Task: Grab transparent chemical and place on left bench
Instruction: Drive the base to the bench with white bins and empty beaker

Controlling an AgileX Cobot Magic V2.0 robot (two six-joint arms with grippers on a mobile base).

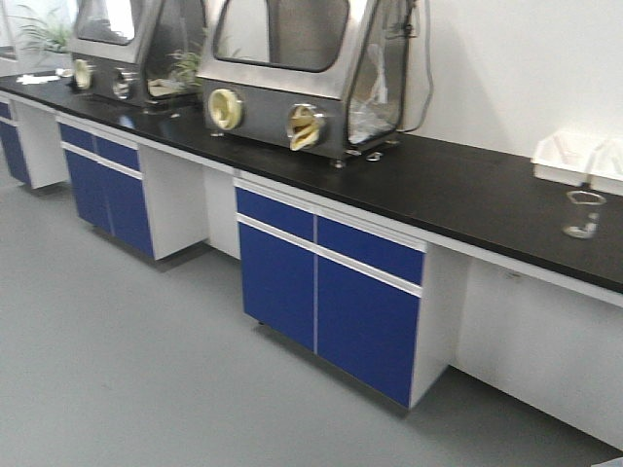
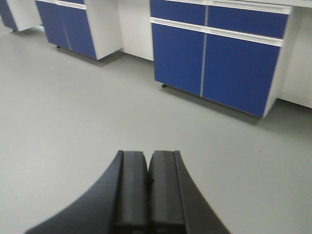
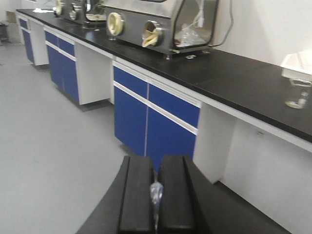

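A small clear glass vessel, the transparent chemical (image 1: pixel 582 214) (image 3: pixel 297 95), stands on the black top of the left bench (image 1: pixel 467 190) (image 3: pixel 234 73), right below white bins at the far right. Both grippers hang over the grey floor, well short of the bench. My left gripper (image 2: pixel 147 155) is shut, pads touching, nothing between them. My right gripper (image 3: pixel 157 158) is shut on a thin clear glassy sliver (image 3: pixel 156 194) wedged between its pads; I cannot tell what it is. Neither gripper shows in the front view.
Two steel glove boxes (image 1: pixel 302 68) (image 1: pixel 136 44) stand on the bench top, the nearer one also in the right wrist view (image 3: pixel 161 24). White bins (image 1: pixel 565 156) (image 3: pixel 298 63) sit at the far right. Blue cabinets (image 1: pixel 331 282) (image 2: pixel 219 58) stand under the bench.
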